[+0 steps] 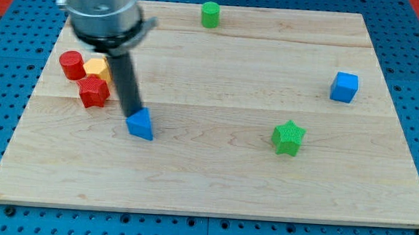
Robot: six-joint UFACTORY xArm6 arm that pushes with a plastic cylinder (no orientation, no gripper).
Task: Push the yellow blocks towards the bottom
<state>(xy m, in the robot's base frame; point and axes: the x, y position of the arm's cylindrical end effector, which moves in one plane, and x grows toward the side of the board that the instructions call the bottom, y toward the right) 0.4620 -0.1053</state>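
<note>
A yellow block [96, 68] lies at the view's left on the wooden board [213, 169], partly hidden behind my rod; its shape is unclear. It touches a red cylinder [71, 64] on its left and a red star-like block [93, 92] below it. My tip [132, 113] stands at the top edge of a blue triangular block [141, 123], to the lower right of the yellow block and apart from it. Only one yellow block shows.
A green cylinder [211, 14] stands at the view's top middle. A blue cube [344, 87] is at the right. A green star [288, 138] lies right of centre. Blue pegboard surrounds the board.
</note>
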